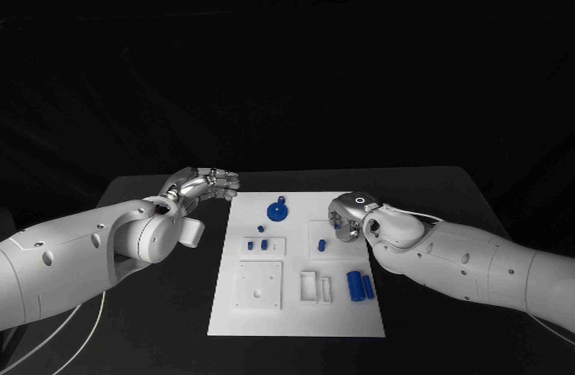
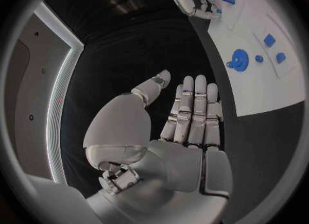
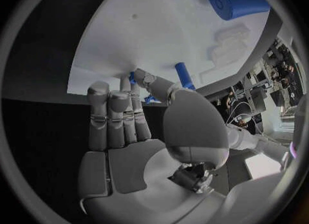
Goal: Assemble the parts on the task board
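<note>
We see the task board (image 1: 300, 308) mid-table with blue parts (image 1: 360, 285) on it. Our left hand (image 1: 206, 184) hovers just off the board's far left corner, fingers straight, holding nothing. Our right hand (image 1: 351, 213) hangs over the board's right edge, fingers partly closed, most likely holding a small blue peg.

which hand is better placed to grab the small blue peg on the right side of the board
Right. The right hand hovers over the task board, fingers partly closed, most likely already holding the small blue peg. The left hand hangs off the board's far left corner, over the black table.
</note>
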`<act>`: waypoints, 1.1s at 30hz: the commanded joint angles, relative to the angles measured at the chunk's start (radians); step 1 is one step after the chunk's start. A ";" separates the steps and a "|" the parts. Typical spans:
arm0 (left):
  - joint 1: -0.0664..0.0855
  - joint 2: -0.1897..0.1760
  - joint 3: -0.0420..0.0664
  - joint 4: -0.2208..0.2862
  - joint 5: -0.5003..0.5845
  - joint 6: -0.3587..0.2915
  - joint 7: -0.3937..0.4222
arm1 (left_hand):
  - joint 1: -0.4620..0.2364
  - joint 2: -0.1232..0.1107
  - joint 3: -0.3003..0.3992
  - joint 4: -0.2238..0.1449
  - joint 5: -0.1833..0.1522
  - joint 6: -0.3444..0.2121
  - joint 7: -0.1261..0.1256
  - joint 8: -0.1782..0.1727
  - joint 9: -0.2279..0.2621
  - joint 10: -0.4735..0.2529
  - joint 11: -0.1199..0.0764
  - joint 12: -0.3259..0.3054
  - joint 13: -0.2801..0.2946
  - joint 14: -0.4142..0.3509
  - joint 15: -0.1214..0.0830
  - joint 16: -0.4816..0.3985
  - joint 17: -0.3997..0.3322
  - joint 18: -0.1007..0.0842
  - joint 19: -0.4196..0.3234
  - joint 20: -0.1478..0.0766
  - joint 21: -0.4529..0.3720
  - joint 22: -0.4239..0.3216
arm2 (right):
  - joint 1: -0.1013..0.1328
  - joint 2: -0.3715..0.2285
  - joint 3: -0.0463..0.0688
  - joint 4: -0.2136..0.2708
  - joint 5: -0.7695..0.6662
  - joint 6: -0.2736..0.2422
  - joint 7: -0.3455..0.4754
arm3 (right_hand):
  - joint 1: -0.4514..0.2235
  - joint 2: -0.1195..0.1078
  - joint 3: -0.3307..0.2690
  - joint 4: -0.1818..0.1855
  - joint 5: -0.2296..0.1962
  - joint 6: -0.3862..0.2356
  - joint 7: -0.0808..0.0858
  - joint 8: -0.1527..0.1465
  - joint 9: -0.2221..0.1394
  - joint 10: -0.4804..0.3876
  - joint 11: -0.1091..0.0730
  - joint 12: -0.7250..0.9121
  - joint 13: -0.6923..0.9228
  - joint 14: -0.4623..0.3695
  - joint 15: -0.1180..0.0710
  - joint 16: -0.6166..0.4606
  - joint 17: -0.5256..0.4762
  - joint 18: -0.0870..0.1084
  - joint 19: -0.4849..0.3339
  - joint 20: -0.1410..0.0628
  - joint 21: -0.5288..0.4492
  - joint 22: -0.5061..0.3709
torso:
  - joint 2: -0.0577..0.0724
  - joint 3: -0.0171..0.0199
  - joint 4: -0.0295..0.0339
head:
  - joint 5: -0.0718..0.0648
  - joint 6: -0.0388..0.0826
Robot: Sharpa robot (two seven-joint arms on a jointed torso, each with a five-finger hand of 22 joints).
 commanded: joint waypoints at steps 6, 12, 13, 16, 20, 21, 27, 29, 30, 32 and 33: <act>0.001 0.000 0.001 -0.003 0.008 0.010 0.011 | -0.002 0.012 -0.006 -0.001 0.006 -0.004 -0.002 0.004 -0.001 -0.002 0.001 -0.003 -0.001 0.002 0.005 -0.007 0.003 0.006 0.000 0.007 -0.006 0.002 | -0.007 -0.025 0.018 0.035 0.016 -0.020 0.021 | -0.006 -0.004 0.008 0.001 -0.003 0.010 0.001 0.007 0.004 0.077 -0.003 0.003 0.005 -0.002 -0.010 0.002 -0.002 0.092 0.006 -0.002 0.002 0.013 | 0.000 0.0001 -0.0003 | 0.003 0.000; 0.001 -0.002 0.001 -0.004 0.008 0.008 0.011 | -0.001 0.011 -0.006 -0.002 0.006 -0.004 -0.002 0.004 -0.002 -0.002 0.001 -0.003 -0.001 0.003 0.005 -0.008 0.003 0.007 0.000 0.007 -0.006 0.002 | -0.005 -0.047 0.035 0.058 0.030 -0.018 0.023 | -0.006 -0.006 0.012 0.002 -0.004 0.012 0.001 0.007 0.004 0.079 -0.003 0.003 0.006 -0.001 -0.011 0.001 -0.003 0.092 0.008 -0.003 0.002 0.013 | 0.001 0.0009 -0.0015 | 0.005 0.001; 0.001 -0.003 0.001 -0.004 0.008 0.008 0.011 | -0.001 0.011 -0.006 -0.002 0.006 -0.004 -0.002 0.004 -0.002 -0.002 0.001 -0.003 -0.001 0.003 0.005 -0.008 0.004 0.007 0.000 0.008 -0.006 0.002 | -0.005 -0.050 0.036 0.061 0.035 -0.020 0.025 | -0.006 -0.007 0.013 0.003 -0.004 0.013 0.000 0.007 0.005 0.079 -0.004 0.003 0.007 0.000 -0.011 0.001 -0.004 0.092 0.008 -0.003 0.002 0.013 | 0.001 0.0010 -0.0018 | 0.005 0.001; 0.001 -0.004 0.001 -0.004 0.008 0.008 0.011 | -0.001 0.011 -0.006 -0.002 0.006 -0.004 -0.002 0.004 -0.002 -0.002 0.001 -0.003 -0.001 0.003 0.005 -0.008 0.004 0.007 0.000 0.008 -0.006 0.002 | -0.004 -0.061 0.040 0.076 0.040 -0.023 0.027 | -0.006 -0.008 0.014 0.003 -0.004 0.013 0.000 0.007 0.005 0.080 -0.004 0.003 0.007 0.000 -0.012 0.001 -0.004 0.092 0.009 -0.003 0.002 0.013 | 0.001 0.0011 -0.0027 | 0.006 0.002; 0.001 -0.005 0.001 -0.003 0.008 0.006 0.011 | -0.001 0.011 -0.006 -0.002 0.006 -0.004 -0.002 0.004 -0.002 -0.002 0.001 -0.003 -0.001 0.003 0.005 -0.009 0.004 0.007 0.000 0.008 -0.006 0.002 | -0.004 -0.070 0.050 0.097 0.046 -0.027 0.028 | -0.007 -0.009 0.015 0.004 -0.004 0.014 0.000 0.007 0.005 0.081 -0.004 0.003 0.008 0.000 -0.012 0.001 -0.004 0.092 0.009 -0.003 0.002 0.013 | 0.001 0.0016 -0.0030 | 0.006 0.003; 0.001 -0.005 0.001 -0.004 0.008 0.007 0.011 | -0.001 0.011 -0.006 -0.002 0.006 -0.004 -0.002 0.004 -0.002 -0.002 0.001 -0.003 -0.001 0.003 0.005 -0.009 0.004 0.007 0.000 0.008 -0.006 0.002 | -0.004 -0.074 0.054 0.107 0.052 -0.028 0.029 | -0.007 -0.009 0.015 0.005 -0.004 0.014 0.000 0.007 0.005 0.081 -0.004 0.003 0.008 0.000 -0.012 0.001 -0.004 0.092 0.009 -0.003 0.002 0.013 | 0.001 0.0016 -0.0024 | 0.006 0.003; 0.001 -0.005 0.001 -0.004 0.008 0.003 0.011 | -0.001 0.011 -0.006 -0.002 0.006 -0.004 -0.002 0.005 -0.002 -0.002 0.001 -0.003 -0.001 0.003 0.005 -0.010 0.005 0.007 0.000 0.008 -0.006 0.002 | -0.004 -0.097 0.072 0.194 0.082 -0.033 0.037 | -0.007 -0.010 0.017 0.005 -0.004 0.014 0.000 0.007 0.005 0.081 -0.004 0.003 0.008 0.001 -0.012 0.000 -0.005 0.092 0.010 -0.004 0.002 0.013 | 0.000 0.0001 -0.0003 | 0.011 0.004; 0.001 -0.002 0.001 -0.007 0.008 0.002 0.011 | -0.001 0.011 -0.006 -0.002 0.007 -0.004 -0.002 0.005 -0.002 -0.002 0.001 -0.002 -0.001 0.003 0.005 -0.010 0.005 0.007 0.000 0.008 -0.007 0.002 | -0.004 -0.097 0.074 0.216 0.088 -0.033 0.039 | -0.007 -0.010 0.017 0.005 -0.004 0.014 0.000 0.007 0.005 0.081 -0.004 0.003 0.009 0.001 -0.012 0.000 -0.005 0.092 0.010 -0.004 0.002 0.013 | -0.001 -0.0001 -0.0012 | 0.014 0.004; 0.001 -0.001 0.001 -0.008 0.008 0.001 0.011 | -0.001 0.011 -0.006 -0.002 0.007 -0.004 -0.002 0.005 -0.002 -0.002 0.001 -0.002 -0.001 0.003 0.005 -0.010 0.005 0.007 0.000 0.008 -0.007 0.002 | -0.004 -0.096 0.074 0.226 0.089 -0.032 0.039 | -0.007 -0.010 0.017 0.006 -0.004 0.014 0.000 0.007 0.005 0.081 -0.004 0.002 0.009 0.001 -0.012 0.000 -0.005 0.092 0.010 -0.004 0.002 0.012 | -0.001 -0.0003 -0.0015 | 0.016 0.005; 0.001 0.003 0.001 -0.011 0.008 0.000 0.010 | -0.001 0.011 -0.006 -0.002 0.007 -0.004 -0.002 0.005 -0.002 -0.002 0.001 -0.002 -0.001 0.003 0.005 -0.010 0.005 0.007 0.000 0.008 -0.007 0.002 | -0.004 -0.092 0.074 0.248 0.091 -0.031 0.040 | -0.007 -0.010 0.018 0.006 -0.003 0.014 0.000 0.007 0.005 0.081 -0.004 0.002 0.009 0.001 -0.012 0.000 -0.005 0.092 0.010 -0.004 0.002 0.012 | -0.002 -0.0009 -0.0013 | 0.021 0.006; 0.001 0.004 0.001 -0.011 0.008 0.001 0.010 | -0.001 0.011 -0.006 -0.002 0.007 -0.004 -0.002 0.005 -0.002 -0.002 0.001 -0.002 -0.001 0.003 0.005 -0.010 0.005 0.007 0.000 0.008 -0.007 0.002 | -0.004 -0.090 0.074 0.257 0.091 -0.031 0.041 | -0.007 -0.010 0.018 0.006 -0.003 0.014 0.000 0.006 0.005 0.081 -0.004 0.002 0.009 0.001 -0.012 0.000 -0.005 0.092 0.010 -0.004 0.001 0.012 | -0.002 -0.0013 -0.0003 | 0.022 0.007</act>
